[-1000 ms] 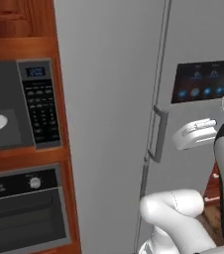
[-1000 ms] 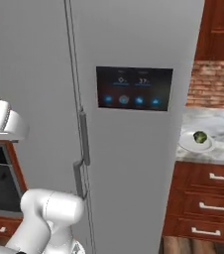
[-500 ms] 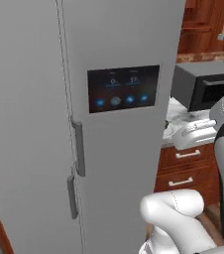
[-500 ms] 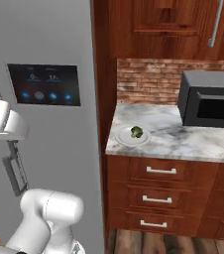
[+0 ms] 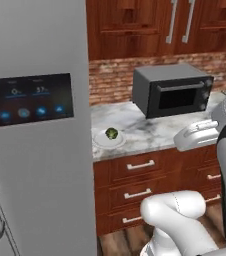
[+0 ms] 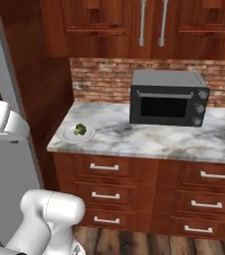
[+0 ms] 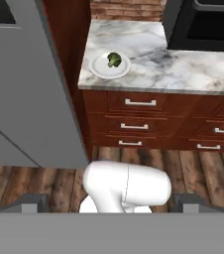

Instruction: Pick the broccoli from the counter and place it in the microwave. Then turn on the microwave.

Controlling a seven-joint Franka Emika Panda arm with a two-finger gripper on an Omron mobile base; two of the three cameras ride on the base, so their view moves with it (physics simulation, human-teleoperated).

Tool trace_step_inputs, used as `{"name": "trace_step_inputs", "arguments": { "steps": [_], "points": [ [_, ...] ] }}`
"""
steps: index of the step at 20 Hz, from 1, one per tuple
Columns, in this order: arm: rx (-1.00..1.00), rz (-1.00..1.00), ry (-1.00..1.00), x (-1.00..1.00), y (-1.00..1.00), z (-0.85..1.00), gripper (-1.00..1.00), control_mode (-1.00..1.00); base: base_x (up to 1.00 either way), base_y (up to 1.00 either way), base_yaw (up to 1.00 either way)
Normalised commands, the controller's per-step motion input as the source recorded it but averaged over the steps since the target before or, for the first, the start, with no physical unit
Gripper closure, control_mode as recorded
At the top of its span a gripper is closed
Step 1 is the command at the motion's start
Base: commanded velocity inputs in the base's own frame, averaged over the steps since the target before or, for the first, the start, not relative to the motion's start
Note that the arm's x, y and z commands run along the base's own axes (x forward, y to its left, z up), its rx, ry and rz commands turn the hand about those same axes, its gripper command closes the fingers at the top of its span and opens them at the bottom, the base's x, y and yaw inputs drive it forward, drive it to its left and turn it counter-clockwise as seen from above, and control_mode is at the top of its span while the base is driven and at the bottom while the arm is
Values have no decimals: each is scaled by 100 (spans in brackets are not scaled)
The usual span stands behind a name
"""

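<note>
Hand view gives us the small dark-green broccoli floret (image 7: 114, 60), sitting on a round white plate (image 7: 100, 69) near the left end of the white-grey marbled stone counter (image 7: 183, 69). Further along the slab stands a dark grey toaster-oven box (image 6: 168, 97) against the red brick backsplash (image 6: 99, 79). Beside the counter's left end rises a tall grey refrigerator (image 5: 35, 175) with a dark touch panel (image 5: 29, 99). Our gripper's fingers are spread.

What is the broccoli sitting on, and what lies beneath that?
The broccoli sits on a white plate near the counter corner. The marble directly beneath the plate is covered.
</note>
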Motion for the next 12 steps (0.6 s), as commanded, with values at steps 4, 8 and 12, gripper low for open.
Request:
{"name": "trace_step_inputs", "arguments": {
  "steps": [4,8,12],
  "points": [
    [0,0,0,0,0,0,-100,100,41,-84,0],
    [0,0,0,0,0,0,-100,100,57,-37,0],
    [0,0,0,0,0,0,-100,100,60,-2,2]
  ]
}}
